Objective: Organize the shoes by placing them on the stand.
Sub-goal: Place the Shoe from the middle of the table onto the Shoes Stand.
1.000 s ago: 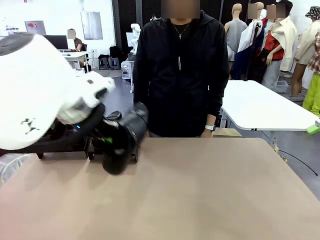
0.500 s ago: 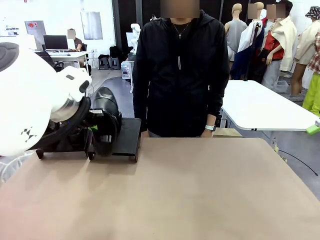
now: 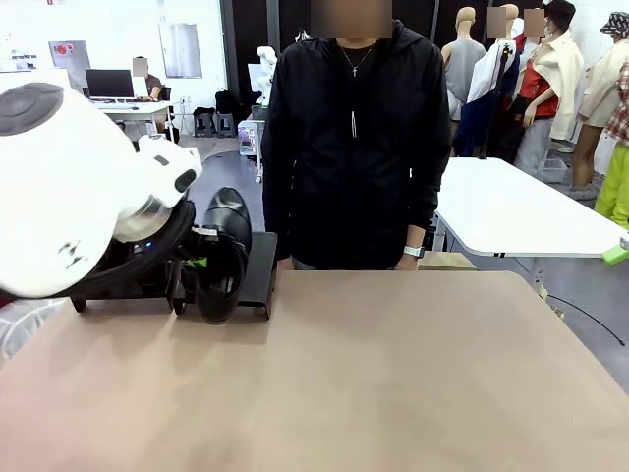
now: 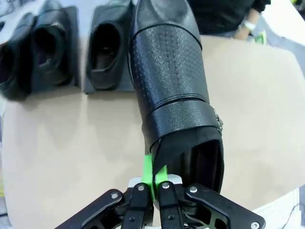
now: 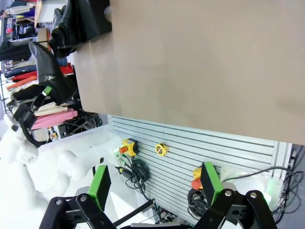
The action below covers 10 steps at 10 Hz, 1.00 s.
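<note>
Above the far left edge of the brown table, a black leather strap shoe (image 4: 171,90) hangs toe-forward, its heel rim clenched in the left gripper (image 4: 153,179), over the last free slot of the low matte-black stand (image 3: 257,270). Three alike shoes (image 4: 107,52) already sit there. Next, I judge, comes lowering it without nudging its neighbour. Beyond stands a person (image 3: 352,138); the right gripper (image 5: 155,186) hangs released.

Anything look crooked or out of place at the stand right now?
Nothing looks spilled or damaged. Three shoes already sit on the stand. The fourth shoe is not set down yet: the left gripper is shut on its heel rim, holding it toe-forward over the stand's last free spot.
</note>
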{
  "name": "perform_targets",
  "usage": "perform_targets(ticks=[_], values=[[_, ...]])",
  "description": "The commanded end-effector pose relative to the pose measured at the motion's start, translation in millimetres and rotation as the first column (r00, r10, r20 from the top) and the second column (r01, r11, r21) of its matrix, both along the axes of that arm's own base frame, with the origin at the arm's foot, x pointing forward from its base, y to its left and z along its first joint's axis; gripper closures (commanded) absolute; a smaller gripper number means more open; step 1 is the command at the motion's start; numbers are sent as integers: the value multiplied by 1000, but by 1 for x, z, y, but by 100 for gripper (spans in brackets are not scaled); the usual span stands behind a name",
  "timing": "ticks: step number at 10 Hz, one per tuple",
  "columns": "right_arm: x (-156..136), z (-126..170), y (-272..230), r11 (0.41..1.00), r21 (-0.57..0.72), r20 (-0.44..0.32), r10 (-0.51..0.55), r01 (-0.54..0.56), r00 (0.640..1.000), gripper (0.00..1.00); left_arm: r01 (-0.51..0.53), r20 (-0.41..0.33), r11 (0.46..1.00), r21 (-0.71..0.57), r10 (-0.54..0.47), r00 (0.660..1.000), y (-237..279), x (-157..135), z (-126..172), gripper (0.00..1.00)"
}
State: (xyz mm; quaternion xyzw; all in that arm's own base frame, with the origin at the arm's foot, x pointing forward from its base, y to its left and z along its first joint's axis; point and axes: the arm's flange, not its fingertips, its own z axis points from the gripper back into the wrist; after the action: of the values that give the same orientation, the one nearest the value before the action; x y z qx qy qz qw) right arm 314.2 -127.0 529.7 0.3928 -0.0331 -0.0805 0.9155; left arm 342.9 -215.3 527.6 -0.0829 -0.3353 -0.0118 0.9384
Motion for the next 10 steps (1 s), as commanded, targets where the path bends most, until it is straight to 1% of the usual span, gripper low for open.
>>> perform_targets(ticks=[1,3,4,5,6,7,9,10], values=[[-2,0,-2,1000,-10,8,15,-15,1000,0,187,-38,981,50,-185,982,-5,68,11,100],[-2,0,-2,1000,-10,8,15,-15,1000,0,192,-61,981,-2,-192,979,-2,113,10,100],[-2,0,-2,1000,-10,8,15,-15,1000,0,171,-39,985,-10,-171,985,-1,139,7,100],[-2,0,-2,1000,-10,8,15,-15,1000,0,136,-54,990,-35,-138,989,0,164,0,100],[-2,0,-2,1000,-10,8,15,-15,1000,0,88,-62,994,-57,-92,994,0,183,-10,100],[-2,0,-2,1000,-10,8,15,-15,1000,0,74,-85,995,-59,-79,993,0,197,-20,100],[-2,0,-2,1000,-10,8,15,-15,1000,0,69,-70,996,-60,-73,995,-2,212,-33,100],[-2,0,-2,1000,-10,8,15,-15,1000,0,49,-51,997,-60,-52,997,-2,217,-40,100]])
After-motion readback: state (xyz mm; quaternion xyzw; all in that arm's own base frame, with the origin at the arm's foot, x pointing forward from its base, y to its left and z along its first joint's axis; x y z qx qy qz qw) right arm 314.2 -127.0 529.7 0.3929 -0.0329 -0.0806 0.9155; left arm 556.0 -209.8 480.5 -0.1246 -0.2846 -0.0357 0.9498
